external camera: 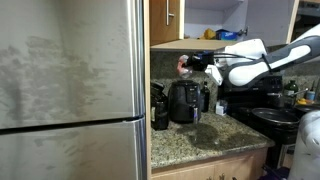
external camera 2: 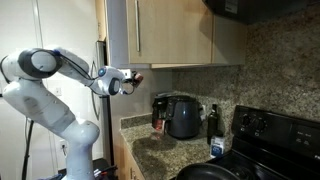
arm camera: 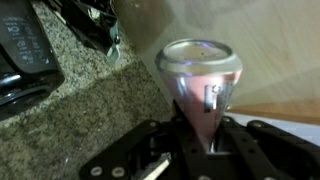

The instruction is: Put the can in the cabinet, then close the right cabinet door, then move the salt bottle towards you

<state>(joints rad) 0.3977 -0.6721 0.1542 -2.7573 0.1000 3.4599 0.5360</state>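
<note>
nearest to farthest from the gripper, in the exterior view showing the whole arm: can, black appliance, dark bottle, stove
1. the can: held in the jaws of the gripper, just under the cabinet.
2. black appliance: down on the counter, by the wall.
3. dark bottle: just past the appliance, on its stove side.
4. stove: at the counter's far end.
</note>
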